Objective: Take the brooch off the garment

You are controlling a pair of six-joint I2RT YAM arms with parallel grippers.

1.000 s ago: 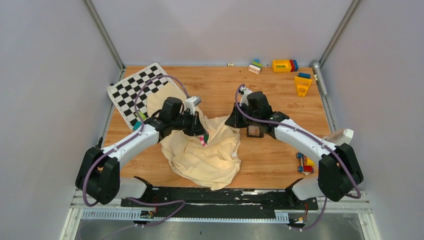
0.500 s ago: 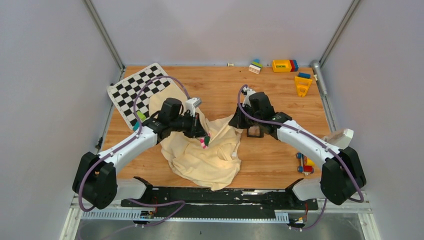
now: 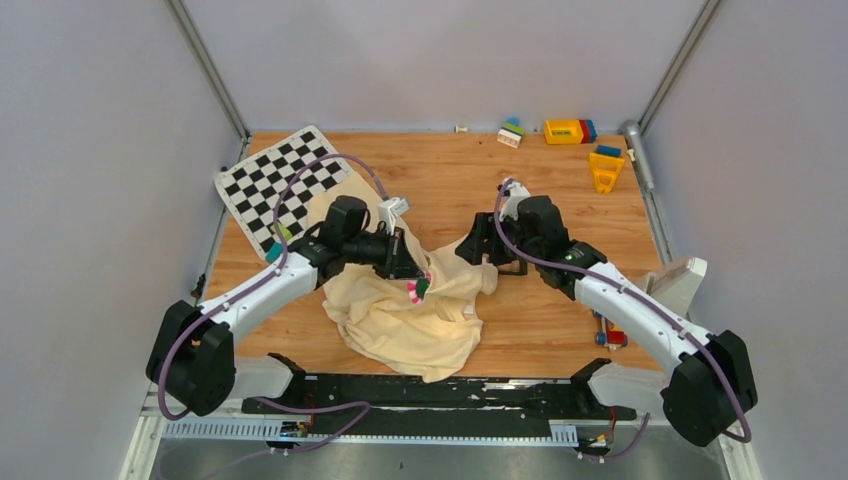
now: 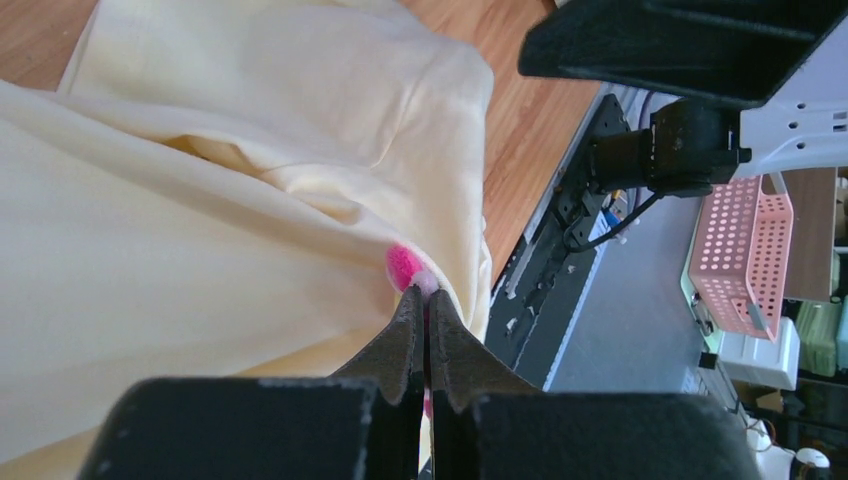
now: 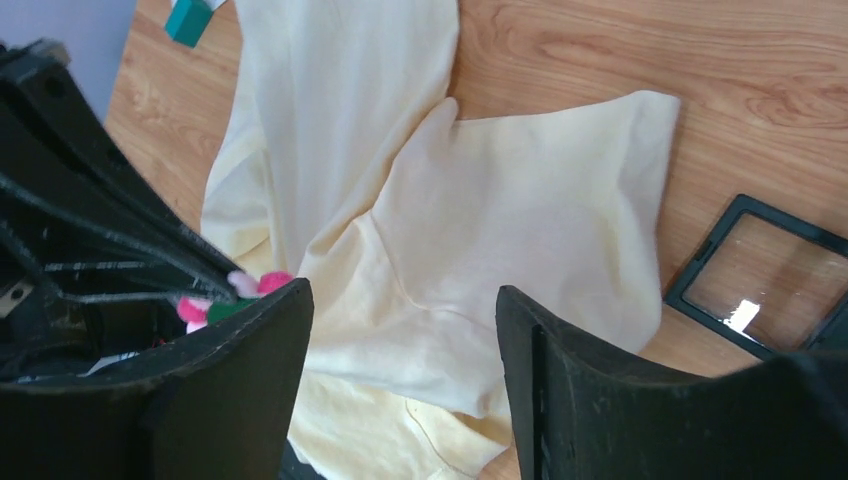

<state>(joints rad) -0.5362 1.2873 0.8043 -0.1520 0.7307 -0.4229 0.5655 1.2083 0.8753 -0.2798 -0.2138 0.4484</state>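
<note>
L gripper (image 4: 424, 305) pinched tight on brooch (image 4: 404, 264), which sits at its tips against a cloth (image 3: 400, 320) fold, mid-table. R gripper (image 5: 400, 340) spread wide, empty; brooch lies to its left. L is nearer.

Wooden table (image 3: 440, 170) with crumpled cream garment (image 3: 400, 325), checkerboard (image 3: 275, 180), toy blocks (image 3: 565, 131), small black square frame (image 5: 760, 275).

Pale grey walls (image 3: 440, 60) on three sides, plain, evenly lit. Aluminium left corner post (image 3: 208, 68) and right corner post (image 3: 677, 62) slant upward at back. Wooden tabletop (image 3: 440, 170), light grain. Grey metal ledge (image 3: 450, 462) along near edge. Pink perforated basket (image 4: 742, 255) beyond the table
</note>
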